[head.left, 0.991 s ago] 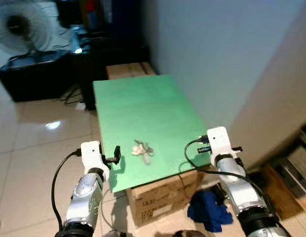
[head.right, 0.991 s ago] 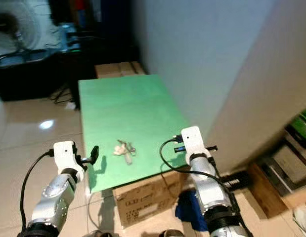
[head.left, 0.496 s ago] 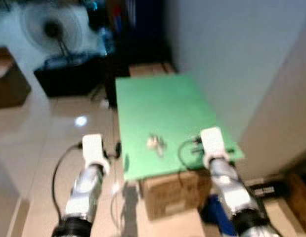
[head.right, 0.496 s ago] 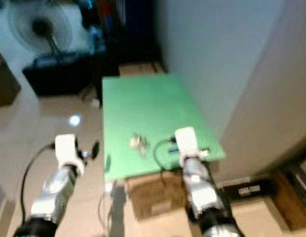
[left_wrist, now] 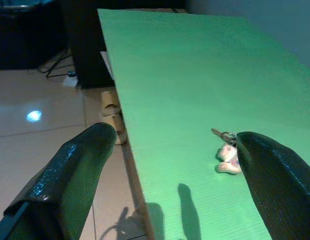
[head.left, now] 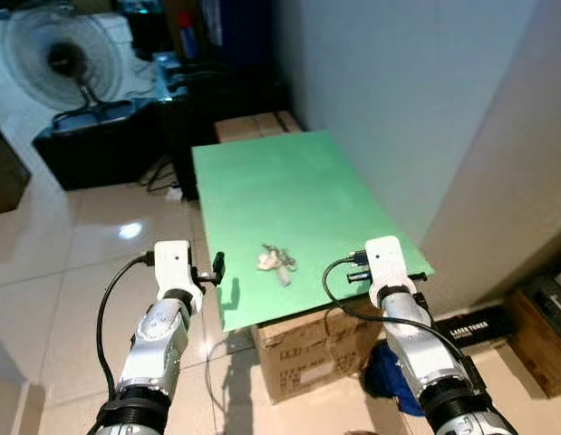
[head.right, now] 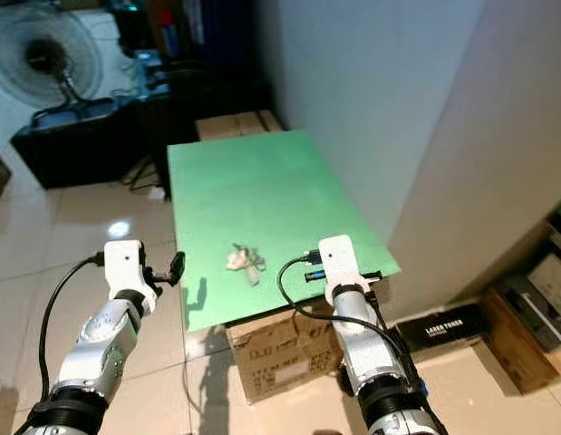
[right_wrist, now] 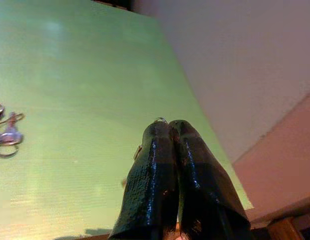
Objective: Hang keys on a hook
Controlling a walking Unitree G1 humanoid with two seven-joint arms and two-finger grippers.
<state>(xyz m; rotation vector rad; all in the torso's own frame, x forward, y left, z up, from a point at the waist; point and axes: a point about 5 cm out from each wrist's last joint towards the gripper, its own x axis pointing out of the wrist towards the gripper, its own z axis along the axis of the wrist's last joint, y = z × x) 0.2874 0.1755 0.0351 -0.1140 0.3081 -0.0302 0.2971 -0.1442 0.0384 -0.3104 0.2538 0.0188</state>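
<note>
on the green board (head.left: 298,190), near edge: keys (head.left: 275,262) untouched, robot lined up in front of them

view's sharp again after the blur half a second ago and sits a bit further back than a second ago, so the robot shifted, not the keys. left gripper (left_wrist: 170,165) is spread wide just off the board's left edge, right gripper (right_wrist: 170,150) pressed together over the near right corner. grab not started yet, and i can't spot a hook anywhere.

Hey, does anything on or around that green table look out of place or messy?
Only small things. The keys lie loose near the front of the green board, which rests on a cardboard box and overhangs it. A blue cloth lies crumpled on the floor beside the box. Nothing looks spilled or broken.
</note>
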